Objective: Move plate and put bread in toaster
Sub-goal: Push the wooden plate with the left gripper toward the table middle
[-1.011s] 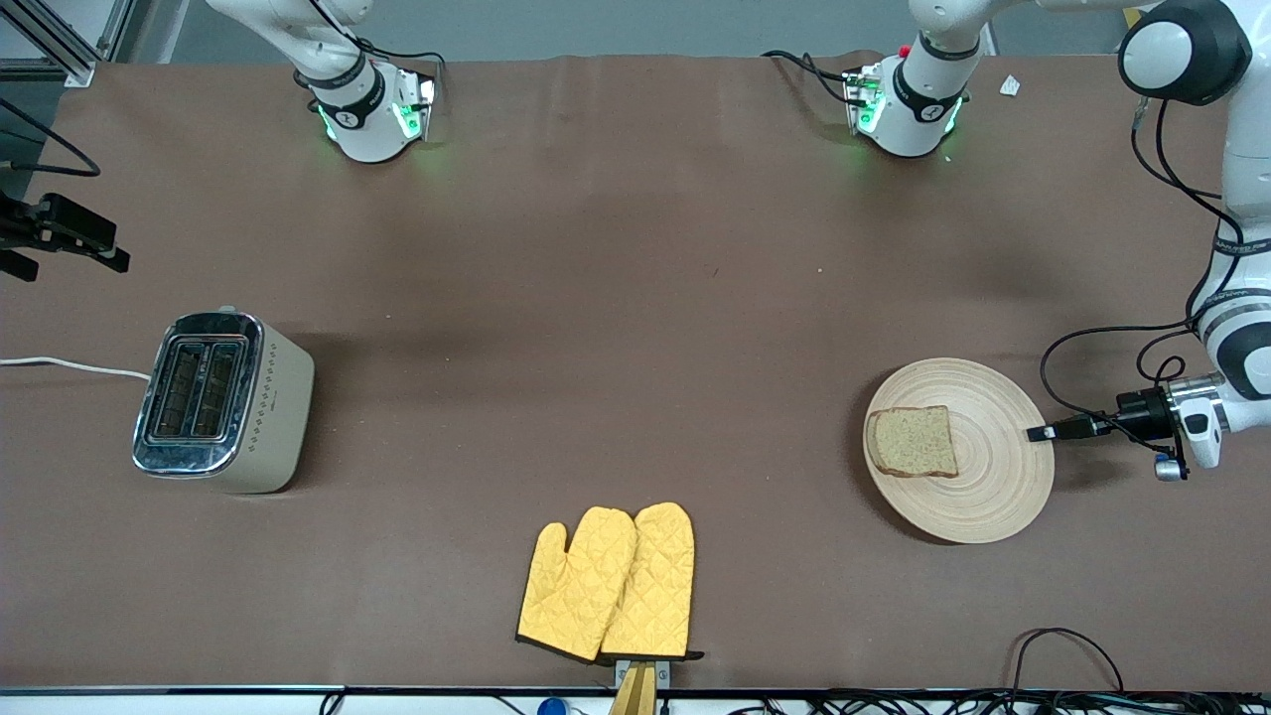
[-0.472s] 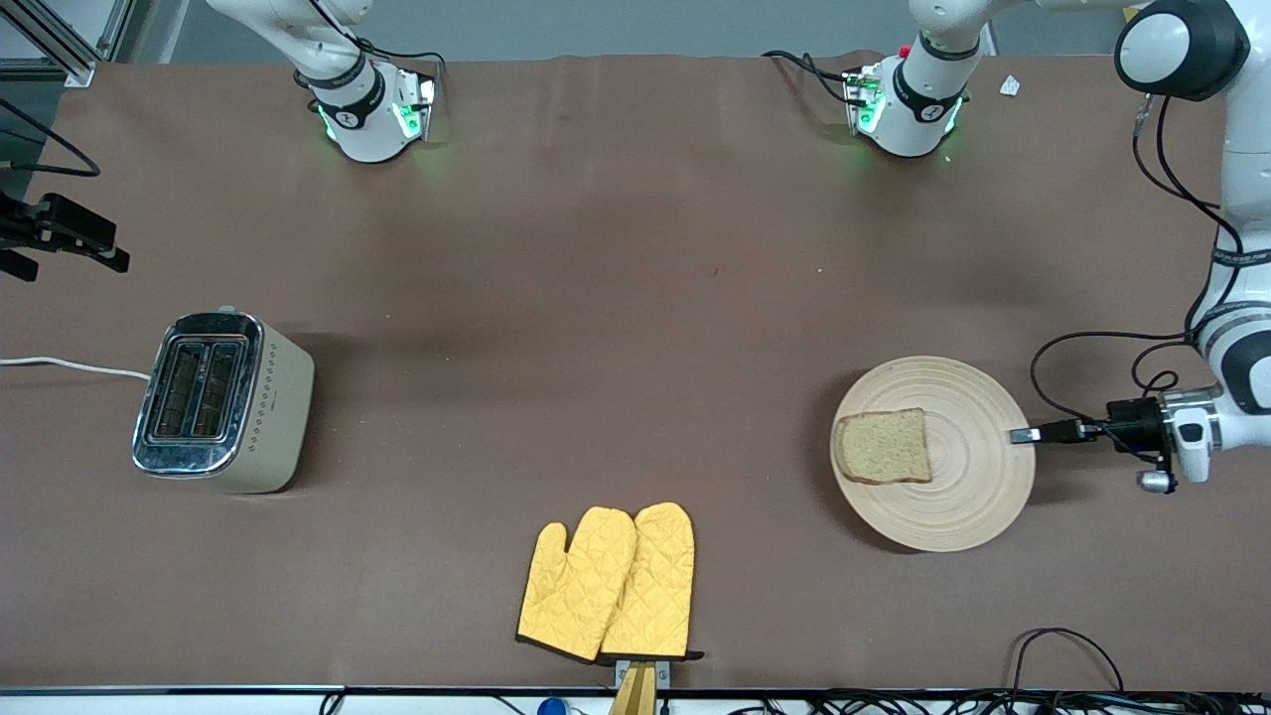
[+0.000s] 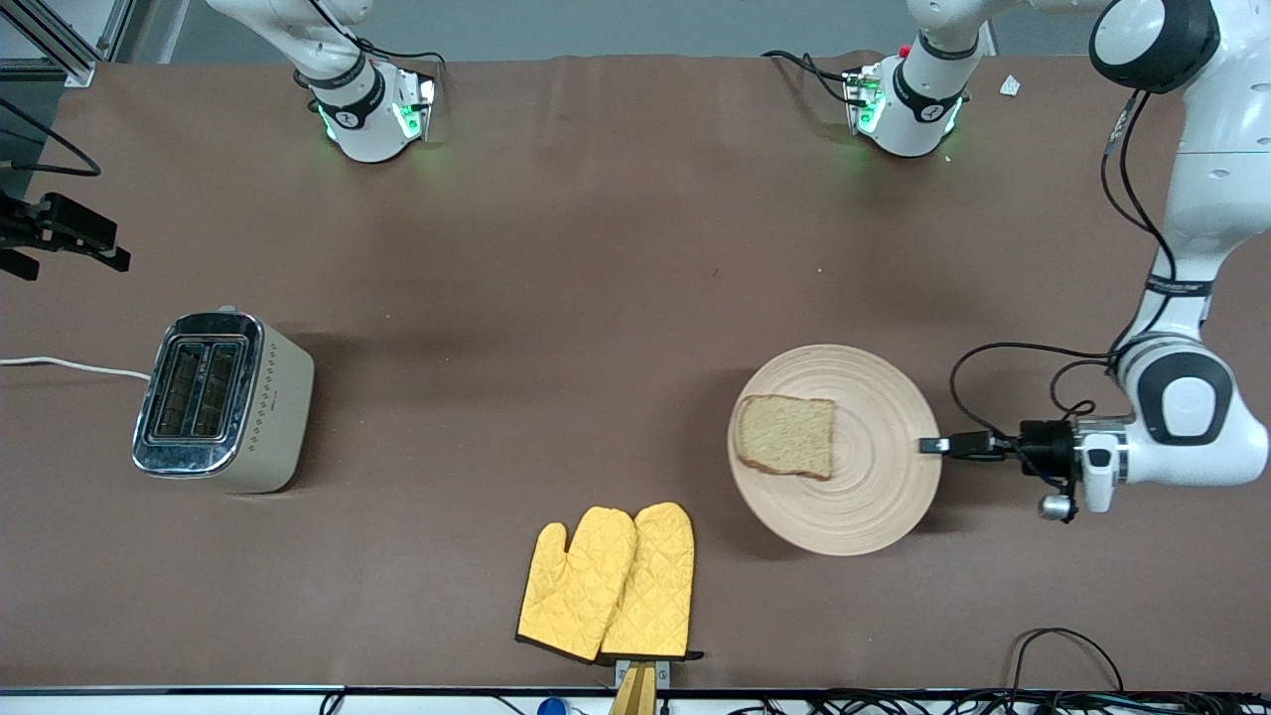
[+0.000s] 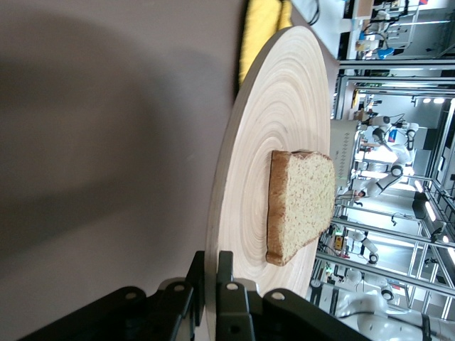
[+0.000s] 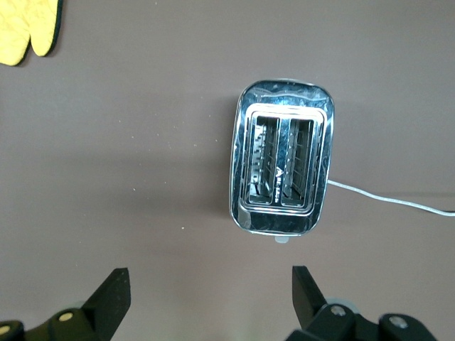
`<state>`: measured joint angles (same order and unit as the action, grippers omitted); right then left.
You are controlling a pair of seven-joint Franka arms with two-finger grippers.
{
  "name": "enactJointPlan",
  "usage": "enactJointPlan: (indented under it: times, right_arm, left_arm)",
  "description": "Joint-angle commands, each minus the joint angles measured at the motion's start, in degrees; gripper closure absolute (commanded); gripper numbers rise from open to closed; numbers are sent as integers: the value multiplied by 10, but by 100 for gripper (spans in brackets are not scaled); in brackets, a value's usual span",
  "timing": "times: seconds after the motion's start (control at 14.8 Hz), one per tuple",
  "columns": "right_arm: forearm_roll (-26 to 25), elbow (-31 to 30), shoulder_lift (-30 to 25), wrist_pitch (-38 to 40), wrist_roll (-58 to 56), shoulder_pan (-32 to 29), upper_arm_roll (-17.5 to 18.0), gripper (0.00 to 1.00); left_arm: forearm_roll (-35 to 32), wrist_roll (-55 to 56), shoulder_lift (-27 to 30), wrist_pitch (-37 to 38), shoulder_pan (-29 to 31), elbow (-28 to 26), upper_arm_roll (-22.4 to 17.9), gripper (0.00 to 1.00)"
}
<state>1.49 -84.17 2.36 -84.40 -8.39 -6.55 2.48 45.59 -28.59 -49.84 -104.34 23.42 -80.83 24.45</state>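
**Left gripper clamped on the plate's rim, bread riding on it**

The brown table (image 3: 596,298) carries everything but the plate and the bread. The plate (image 3: 874,487) is held in the air toward the left arm's end of the table, beside the yellow oven mitts (image 3: 608,584), which lie nearer to the front camera. The toaster (image 3: 223,402) stands well apart, toward the right arm's end of the table, its two slots facing up and its white cord (image 3: 70,365) trailing off the table's edge.

The left gripper (image 3: 933,445) reaches in level with the table, and its fingers are pressed together on the plate's rim at the edge facing the left arm's end. In the left wrist view, the fingers (image 4: 226,298) pinch the rim (image 4: 213,234) from both faces.

The bread (image 3: 786,449) lies flat on the plate, on the part away from the clamped rim.

The right gripper (image 5: 210,298) hangs above the toaster, its fingers spread wide apart and holding nothing. The arm waits.
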Motion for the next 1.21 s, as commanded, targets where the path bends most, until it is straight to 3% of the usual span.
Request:
enactJointPlan:
  times: [0.0,0.47,0.74,1.01,1.15]
  right_arm:
    - [9,-23,-13,-3,2,-7,-1,0]
    - [9,-26,-13,-1,0,-11,-2,0]
    - [9,-29,-13,-3,-1,-12,-2,0]
    - [9,-27,-13,-10,0,-5,2,0]
    - [9,-27,-13,-15,0,0,2,0]
  left_arm:
    - [34,7,6,-46,-47,-12,19,100]
    - [123,-21,1,-278,-171,-107,64,100]
    - [180,-86,-1,-339,-206,-156,65,100]
    - [281,-203,0,-349,-232,-202,65,100]
    - [311,-225,1,-356,-236,-224,65,95]
